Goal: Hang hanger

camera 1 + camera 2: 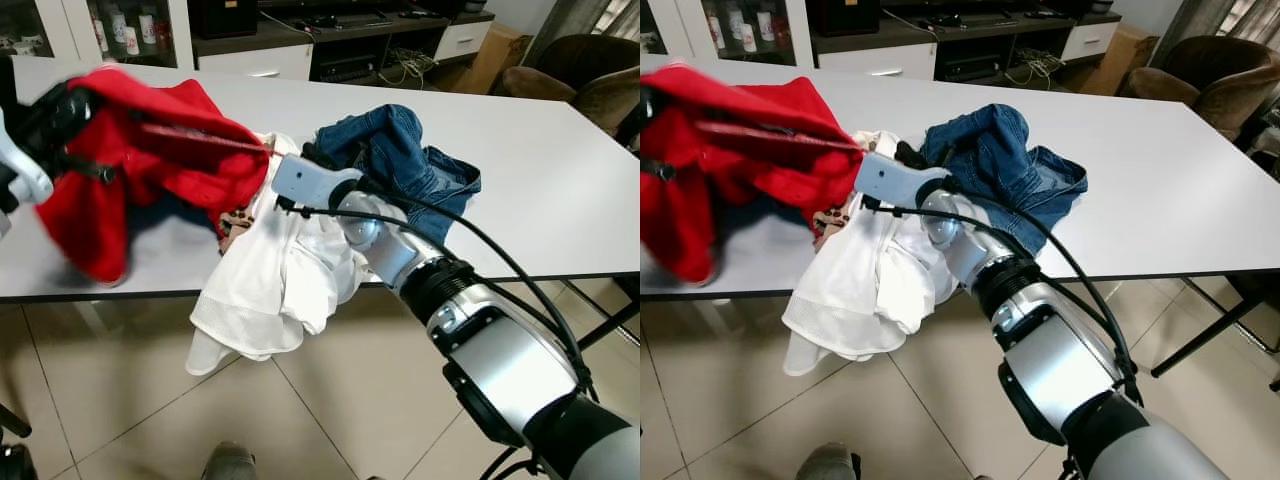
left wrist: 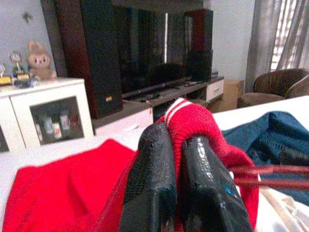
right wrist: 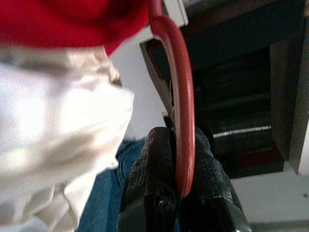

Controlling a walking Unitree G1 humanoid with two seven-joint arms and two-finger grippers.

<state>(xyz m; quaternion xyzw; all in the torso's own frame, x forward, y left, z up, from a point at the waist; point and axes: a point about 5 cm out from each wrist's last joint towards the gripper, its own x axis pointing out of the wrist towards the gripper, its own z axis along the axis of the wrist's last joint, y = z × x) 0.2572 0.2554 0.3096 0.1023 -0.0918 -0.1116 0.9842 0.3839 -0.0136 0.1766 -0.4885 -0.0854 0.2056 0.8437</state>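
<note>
Over the white tabletop [image 1: 560, 180] a red garment [image 1: 130, 170] is held up in the air, and it appears stretched between the two arms so that it can be kept on the red hanger [image 3: 181, 106] and carried to a rail. At the robot's left side, the left end effector [image 2: 181, 193] is pressed together on a fold of the red cloth, near its striped collar. The right end effector [image 3: 181, 193] is closed around the body of the hanger, at one side; no rail is seen. A white garment [image 1: 280, 290] is left hanging over the tabletop edge, and blue jeans [image 1: 400, 165] are heaped behind it. A tiled floor [image 1: 340, 400] is seen below. Behind the tabletop a dark television unit [image 2: 154, 58], a white cabinet [image 2: 43, 116] and a brown armchair [image 1: 580, 80] are placed.
</note>
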